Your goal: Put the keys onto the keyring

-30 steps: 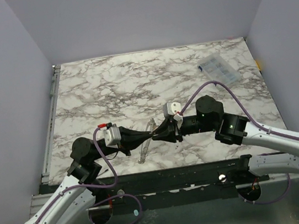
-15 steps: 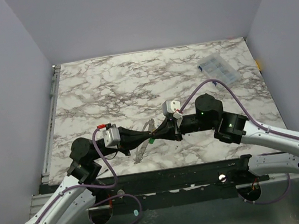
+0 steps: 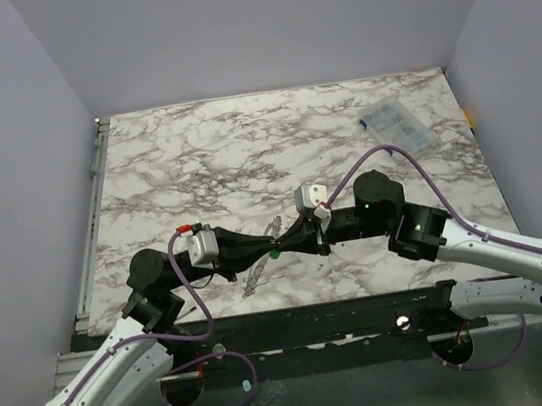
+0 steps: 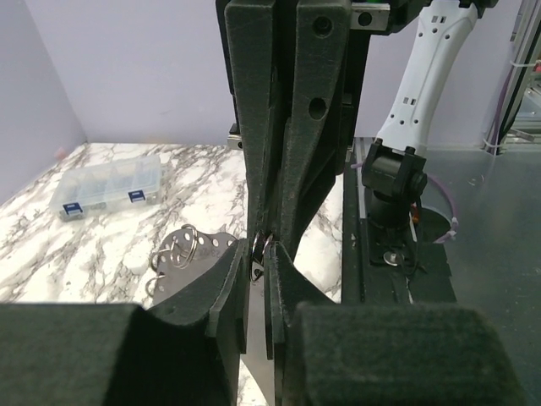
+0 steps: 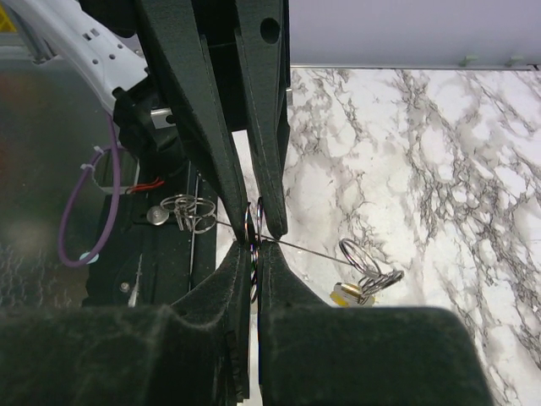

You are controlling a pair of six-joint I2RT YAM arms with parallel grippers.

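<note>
Top external: keyring [image 3: 254,279] held btwn L tool [image 3: 270,251] & R tool [image 3: 282,247] tips.

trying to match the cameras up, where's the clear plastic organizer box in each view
Top external: clear plastic organizer box at the far right of the table.
Left wrist: at the left edge, mid-height.
Right wrist: not in it.
Shared landmark: the marble tabletop.

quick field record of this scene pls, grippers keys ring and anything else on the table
keyring: pinched between both grippers
left gripper: shut on keyring, tip to tip with the other
right gripper: shut on keyring
green key: at the meeting fingertips
yellow key: next to the keyring's rings, ungripped
clear box: far right of table
</note>
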